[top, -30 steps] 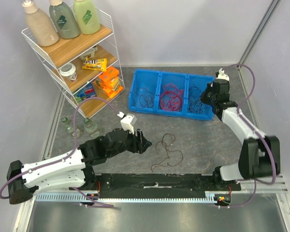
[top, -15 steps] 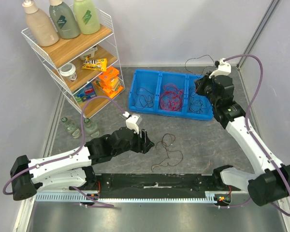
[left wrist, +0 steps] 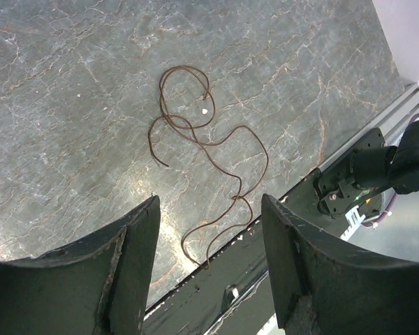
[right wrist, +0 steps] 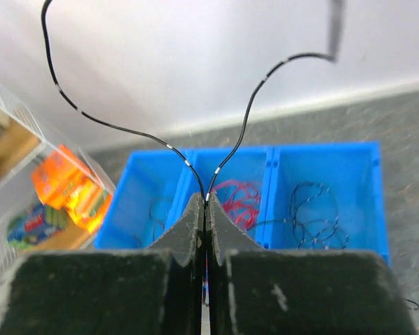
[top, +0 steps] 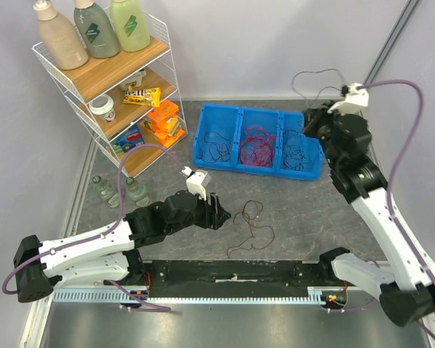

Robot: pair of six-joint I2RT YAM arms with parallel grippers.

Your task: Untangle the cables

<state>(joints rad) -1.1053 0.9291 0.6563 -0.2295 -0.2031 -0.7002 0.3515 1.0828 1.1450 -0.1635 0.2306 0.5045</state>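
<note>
**A:** Black wire (right wrist: 246, 115) is up out of the blue bin (top: 239, 167). R gripper (right wrist: 207, 206) was down at the right compartment a sec ago, arm has since swung high above it.

**B:** Grip ok?

**A:** Wrist cam shows jaws pinched fully together on it, two strands rising from the pinch. Looks like a single wire, no clump dragged along afaict. Can't tell if a tail hangs below.

**B:** Rest of the cables?

**A:** Black clump (top: 299, 154) in right compartment, red clump (top: 255, 145) in mid, a few black loops (top: 216, 145) in left. Plus a brown wire (left wrist: 211, 142) lying loose on the table (left wrist: 70, 84), well apart from the bin.

**B:** L side?

**A:** L gripper (left wrist: 209, 206) is staying put near the brown wire. Jaws wide apart, nothing held, hovering just beside it.

**B:** Progress?

**A:** IMO one more strand separated, prob goes on the table next. Most still in bin, so early. Risk: thin wire slips, or snags the clump on the way over.
</note>
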